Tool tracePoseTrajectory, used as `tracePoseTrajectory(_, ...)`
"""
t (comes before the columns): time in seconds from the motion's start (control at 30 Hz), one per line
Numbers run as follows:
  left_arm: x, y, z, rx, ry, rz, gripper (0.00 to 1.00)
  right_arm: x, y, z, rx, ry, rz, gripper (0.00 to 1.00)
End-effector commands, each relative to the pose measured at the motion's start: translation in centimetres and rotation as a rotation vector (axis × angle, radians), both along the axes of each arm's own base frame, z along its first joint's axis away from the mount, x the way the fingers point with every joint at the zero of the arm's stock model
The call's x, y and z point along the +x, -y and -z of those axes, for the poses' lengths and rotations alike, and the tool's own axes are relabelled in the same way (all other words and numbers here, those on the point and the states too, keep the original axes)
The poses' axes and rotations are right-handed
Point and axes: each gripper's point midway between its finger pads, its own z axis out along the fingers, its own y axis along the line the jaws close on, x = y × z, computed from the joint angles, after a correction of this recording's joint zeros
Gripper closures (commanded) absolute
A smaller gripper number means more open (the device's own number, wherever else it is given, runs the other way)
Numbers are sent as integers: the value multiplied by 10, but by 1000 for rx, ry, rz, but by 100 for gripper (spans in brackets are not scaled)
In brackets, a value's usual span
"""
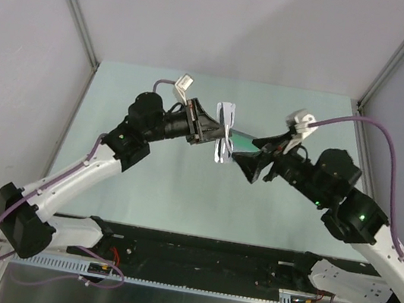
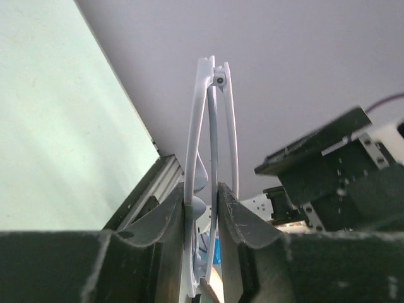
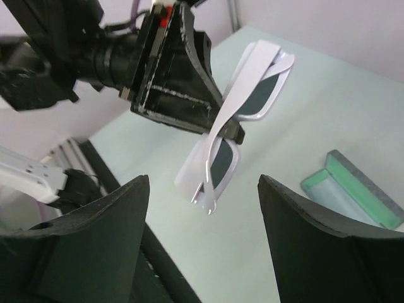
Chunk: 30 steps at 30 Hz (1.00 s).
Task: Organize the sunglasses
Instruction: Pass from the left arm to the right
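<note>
Sunglasses [image 3: 243,107] are hanging pinched mid-frame in my left gripper [image 2: 202,189]. My right gripper [image 3: 202,181] is hovering beside them, open and empty.

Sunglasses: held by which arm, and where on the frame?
Left gripper holds the folded sunglasses, jaws clamped at the middle near the bridge. Right gripper open, holds nothing.

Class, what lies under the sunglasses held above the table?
Bare green table shows below the sunglasses, which the left gripper holds. A grey-and-green case lies off to one side. From above, the right gripper hides most of it.
</note>
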Motion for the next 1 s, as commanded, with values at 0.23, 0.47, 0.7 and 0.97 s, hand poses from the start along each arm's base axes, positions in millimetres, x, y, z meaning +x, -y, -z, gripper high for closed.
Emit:
tracePoseTrajectory(0.23, 27, -30, -27, -68, -65, -240, 71, 6, -11, -1, -236, 341, 185, 29)
tracePoseTrajectory(0.47, 38, -54, -26, -114, -176, -410, 72, 2, -25, 10, -330, 556, 242, 30)
tracePoseTrajectory(0.7, 35, -70, -24, -155, -270, -487, 72, 10, -36, 7, -378, 735, 292, 26)
tracePoseTrajectory(0.97, 30, -79, -31, -163, -263, -511, 71, 12, -55, -10, -397, 906, 306, 18)
